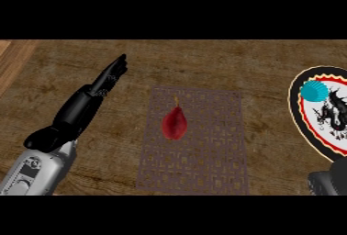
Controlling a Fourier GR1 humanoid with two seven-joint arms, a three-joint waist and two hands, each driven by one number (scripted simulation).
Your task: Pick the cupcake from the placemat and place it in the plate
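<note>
A teal cupcake [314, 91] lies on the upper left part of the plate [298, 110], which has a black and red rim and a dragon drawing and is cut off by the right edge. The brown patterned placemat [203, 156] lies at the centre of the counter, and on it rests a dark red pepper-like object [174, 123]. My left hand [110, 76] is open at the upper left, its fingers straight and pointing up, apart from the placemat. Only a dark bit of my right arm [330, 180] shows at the lower right corner, below the plate; its hand is out of sight.
The wooden counter [224, 64] fills the view. A lighter wooden strip [12, 57] runs along the upper left corner.
</note>
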